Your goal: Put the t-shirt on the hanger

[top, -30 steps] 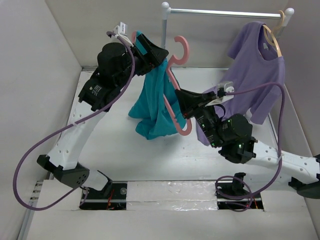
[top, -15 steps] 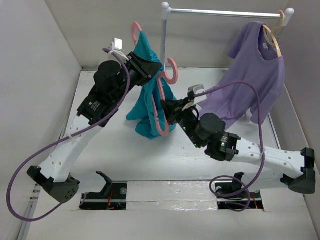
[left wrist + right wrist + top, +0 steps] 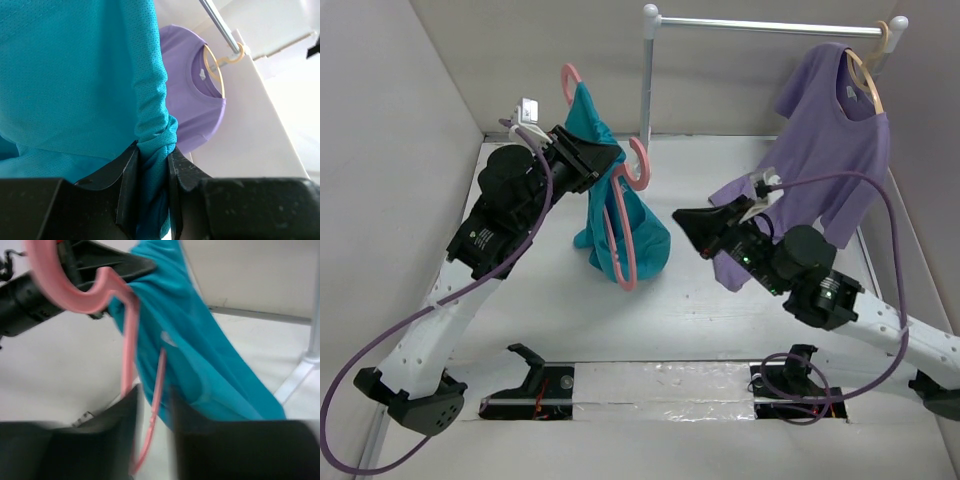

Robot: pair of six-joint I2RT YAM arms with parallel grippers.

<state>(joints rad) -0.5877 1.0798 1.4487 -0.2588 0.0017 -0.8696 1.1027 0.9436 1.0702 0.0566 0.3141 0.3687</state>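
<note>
The left fingers [image 3: 127, 175] are closed tightly on a bunched fold of the t-shirt [image 3: 642, 238]. In the left wrist view the teal cloth is squeezed into a thick roll in the narrow gap between them. This arm is raised over the left back part of the bench [image 3: 540, 300], and the t-shirt hangs down from the grip as a long, loose shape. I cannot tell if its lowest edge touches the bench.

The right fingers [image 3: 122, 412] stand a little apart and hold nothing. In the top view they point at the t-shirt from the right and are clearly separated from it.

The hanger [image 3: 129, 340] is caught in the t-shirt and stands nearly vertical. Its hook is just beside the left fingers, one rounded pink end comes out above the top of the cloth, and the other end hangs down in front of the cloth. Part of the frame is hidden inside the t-shirt.

At the back right, a lilac t-shirt [image 3: 830, 150] hangs on a wooden hanger [image 3: 868, 80] from a metal rail [image 3: 770, 25], well apart from the teal one.
</note>
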